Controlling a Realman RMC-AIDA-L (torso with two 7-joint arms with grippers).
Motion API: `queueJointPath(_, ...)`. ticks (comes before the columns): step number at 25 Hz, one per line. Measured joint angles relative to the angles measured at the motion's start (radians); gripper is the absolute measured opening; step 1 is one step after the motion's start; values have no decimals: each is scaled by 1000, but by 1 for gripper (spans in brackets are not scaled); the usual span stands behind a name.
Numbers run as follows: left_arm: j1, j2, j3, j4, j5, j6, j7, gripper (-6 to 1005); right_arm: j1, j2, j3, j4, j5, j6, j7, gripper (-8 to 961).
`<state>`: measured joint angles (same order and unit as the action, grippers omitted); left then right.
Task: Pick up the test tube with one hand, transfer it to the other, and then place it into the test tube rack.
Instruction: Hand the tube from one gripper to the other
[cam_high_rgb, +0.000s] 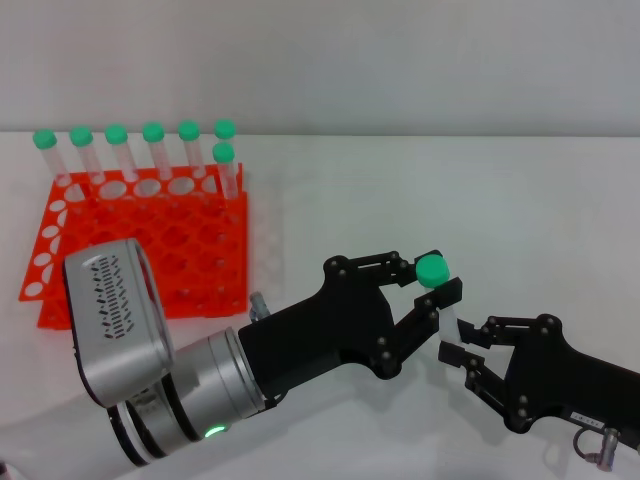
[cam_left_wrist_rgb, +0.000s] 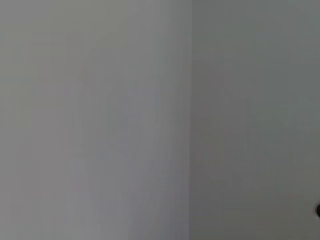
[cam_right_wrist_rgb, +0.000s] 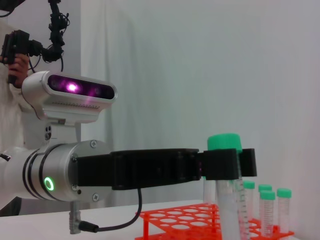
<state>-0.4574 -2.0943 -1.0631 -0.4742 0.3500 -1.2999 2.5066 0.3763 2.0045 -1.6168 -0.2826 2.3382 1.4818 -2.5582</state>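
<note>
My left gripper (cam_high_rgb: 432, 290) reaching across in front of me, pinching the upright test tube (cam_high_rgb: 440, 290) just under its green cap, my right gripper (cam_high_rgb: 458, 350) clasping its lower end, test tube rack (cam_high_rgb: 130, 250) sitting well apart behind.

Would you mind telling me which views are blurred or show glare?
Left wrist view: featureless grey blur. Right wrist view: the test tube is soft, with magenta glow on the left arm's camera. Head view: sharp, evenly lit.
</note>
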Motion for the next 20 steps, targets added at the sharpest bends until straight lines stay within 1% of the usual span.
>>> queueJointPath(3,0,0,0,0,0,1,0,250,-2,0,1,2,5,-3,-1,193)
queueJointPath(9,4,1,-4,0,-15,-7,0,249,-7,-1,8,0,9,-9,10,194)
queueJointPath(13,12,1,-1,0,-56,-24,0,249,-15,-2,53,8,7,-8,28,194)
queueJointPath(16,35,6,-8,1,-112,-52,12,249,-33,-7,89,10,4,-4,32,194)
queueJointPath(18,45,8,-12,3,-138,-61,23,249,-61,-15,142,9,6,-2,37,282)
queueJointPath(20,71,11,-34,10,-178,-86,37,248,-87,-22,195,10,7,0,37,371)
